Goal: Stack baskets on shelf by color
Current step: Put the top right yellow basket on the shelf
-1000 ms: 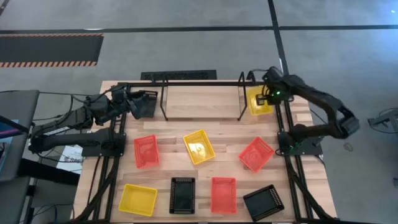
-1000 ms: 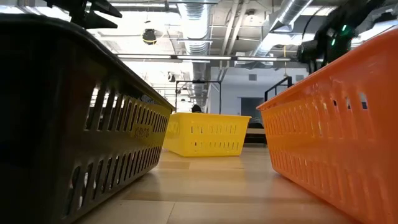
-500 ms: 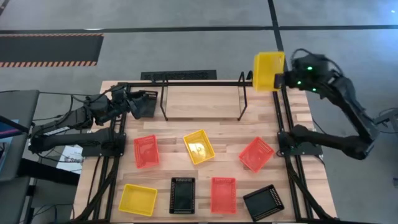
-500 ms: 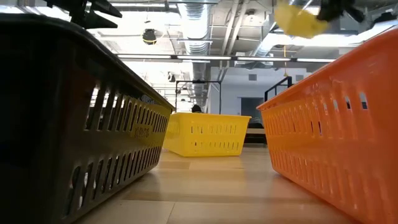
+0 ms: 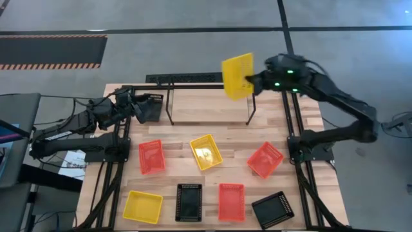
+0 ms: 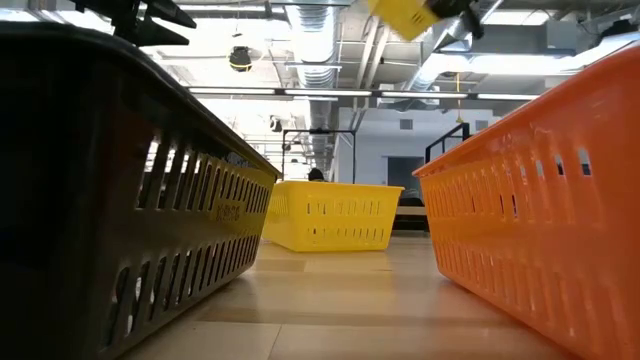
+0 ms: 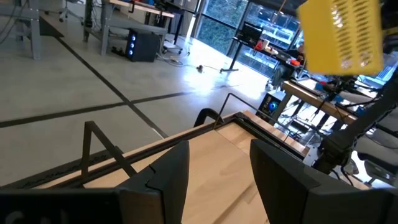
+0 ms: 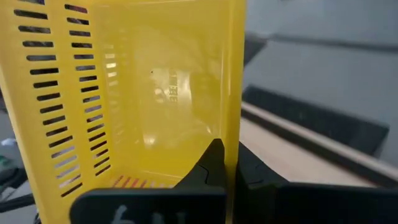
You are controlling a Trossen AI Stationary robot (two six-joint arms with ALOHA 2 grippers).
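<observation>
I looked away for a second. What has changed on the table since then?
The right pincer, shut on a yellow basket, lifted it off the table's far right corner and swung it leftward, high over the shelf's right end. The left pincer stayed open at the shelf's left end, and the eight baskets on the table did not move.

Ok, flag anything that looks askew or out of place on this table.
The right claw grips a yellow basket by its rim, tipped on edge in the air above the shelf. On the table, a red basket and a black basket lie skewed.
</observation>
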